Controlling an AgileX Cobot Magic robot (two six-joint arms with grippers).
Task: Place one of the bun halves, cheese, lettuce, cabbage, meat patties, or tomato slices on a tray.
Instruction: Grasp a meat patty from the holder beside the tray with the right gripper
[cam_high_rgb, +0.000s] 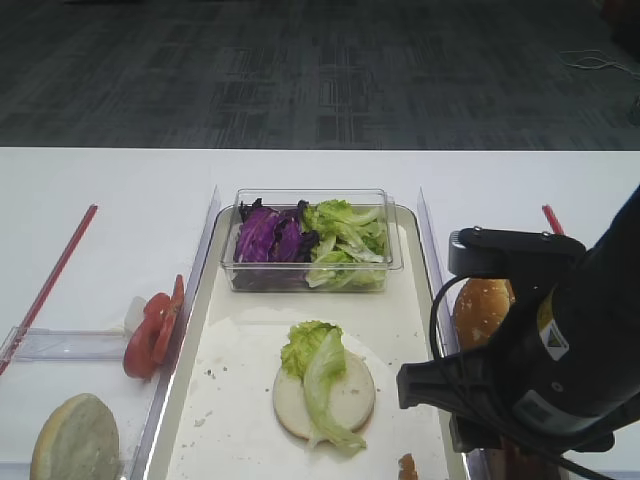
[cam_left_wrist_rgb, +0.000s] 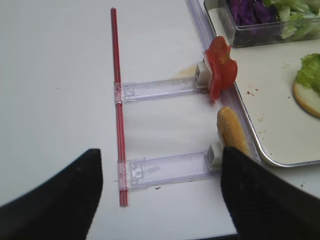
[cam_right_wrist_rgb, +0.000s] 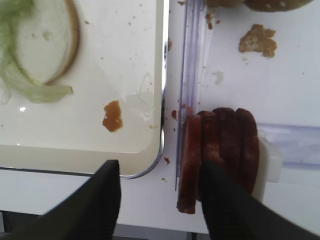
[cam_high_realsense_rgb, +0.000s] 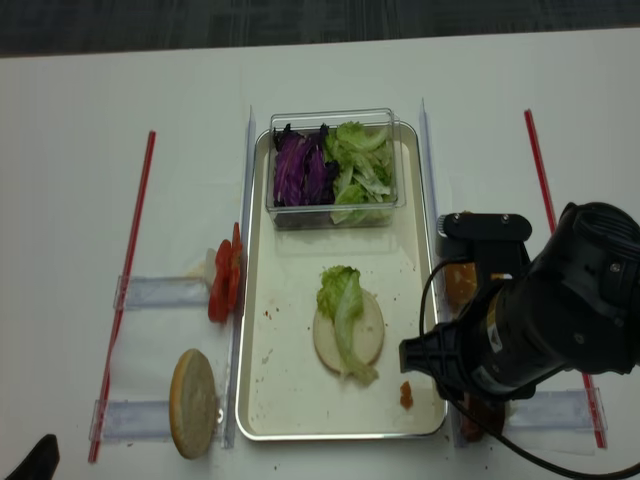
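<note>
The tray (cam_high_realsense_rgb: 243, 300) holds a cut-face-up bun half (cam_high_realsense_rgb: 368, 335) with a lettuce (cam_high_realsense_rgb: 345, 300) leaf draped over it. In the right wrist view my right gripper (cam_right_wrist_rgb: 160, 200) is open just past the tray's (cam_right_wrist_rgb: 162, 100) near right corner. Its right finger covers part of the meat patties (cam_right_wrist_rgb: 227, 145), which stand on edge in a clear holder, and the leftmost patty lies between the fingers. My left gripper (cam_left_wrist_rgb: 160, 200) is open above bare table, beside a bun half (cam_left_wrist_rgb: 231, 130) and tomato slices (cam_left_wrist_rgb: 220, 70). A clear box holds cabbage (cam_high_rgb: 268, 240) and lettuce (cam_high_rgb: 345, 240). Cheese is out of view.
Another bun (cam_high_rgb: 482, 305) sits right of the tray, partly behind the right arm. Red rods (cam_left_wrist_rgb: 117, 100) and clear plastic holders (cam_left_wrist_rgb: 160, 90) flank the tray. A meat crumb (cam_right_wrist_rgb: 113, 116) lies on the tray. The table's front edge is close under both grippers.
</note>
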